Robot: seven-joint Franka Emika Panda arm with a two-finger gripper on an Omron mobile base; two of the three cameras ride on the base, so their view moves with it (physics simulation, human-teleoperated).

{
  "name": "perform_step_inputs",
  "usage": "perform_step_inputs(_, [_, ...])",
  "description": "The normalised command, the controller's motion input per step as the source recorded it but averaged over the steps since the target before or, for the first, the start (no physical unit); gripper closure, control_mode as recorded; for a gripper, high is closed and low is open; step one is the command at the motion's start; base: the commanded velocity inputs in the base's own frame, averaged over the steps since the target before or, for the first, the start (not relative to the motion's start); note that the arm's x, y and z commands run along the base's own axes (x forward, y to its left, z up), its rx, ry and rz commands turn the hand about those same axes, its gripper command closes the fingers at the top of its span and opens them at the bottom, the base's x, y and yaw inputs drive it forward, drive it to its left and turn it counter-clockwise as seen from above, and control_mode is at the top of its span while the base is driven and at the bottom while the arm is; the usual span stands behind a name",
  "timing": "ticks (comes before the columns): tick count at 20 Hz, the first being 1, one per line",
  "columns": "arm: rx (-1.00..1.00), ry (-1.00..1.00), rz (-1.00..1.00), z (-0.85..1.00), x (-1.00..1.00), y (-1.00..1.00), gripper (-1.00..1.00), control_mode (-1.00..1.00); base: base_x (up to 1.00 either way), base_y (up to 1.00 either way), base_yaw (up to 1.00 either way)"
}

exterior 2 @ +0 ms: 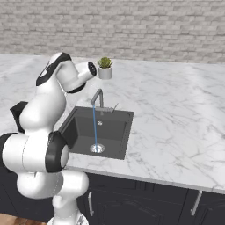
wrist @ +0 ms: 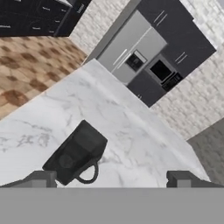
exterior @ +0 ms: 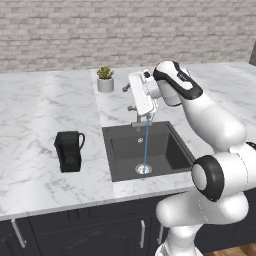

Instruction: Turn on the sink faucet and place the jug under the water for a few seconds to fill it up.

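So the water [exterior: 146, 145] is running, a thin blue stream from the sink faucet [exterior 2: 97, 97] straight down onto the drain of the sink [exterior: 170, 150]. That half looks done to me. The jug [exterior: 69, 151] is the open question: it's standing upright on the counter [exterior: 40, 110] well to the left of the basin, handle pointing toward the sink side, nothing touching it.

The gripper [wrist: 111, 179] is up above the faucet area, jaws wide apart and empty, and the hand view is looking across at the jug from an angle.

Stuff I'd worry about from here:

- The hand is right beside the faucet. Swinging left toward the jug could clip the spout or bump the lever and shut the water off.
- The jug is boxy, and that looped handle is skinny. Grab the handle and I bet it twists or swings in the jaws. Grab the body off-centre and it could tip or skid on the marble.
- Carrying it back, the stream is thin, so the jug's mouth has to land right under it or the water misses.
- The little potted plant [exterior: 105, 79] behind the sink is close enough to catch on a wide swing.
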Motion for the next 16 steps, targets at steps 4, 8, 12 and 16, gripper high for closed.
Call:
perform_step_inputs(4, [-0.14, 0.03, 0.00, -0.42, 0.26, 0.60, -1.00, -1.00, 0.00, 0.00, 0.00])
perform_step_inputs(8, [-0.13, 0.07, 0.00, -0.52, 0.36, 0.46, -1.00, -1.00, 0.00, 0.00, 0.00])
perform_step_inputs(12, [-0.07, 0.06, 0.00, -0.53, 0.33, 0.31, -1.00, -1.00, 0.00, 0.00, 0.00])
perform_step_inputs(16, [-0.06, 0.06, 0.00, -0.49, 0.28, 0.26, -1.00, -1.00, 0.00, 0.00, 0.00])
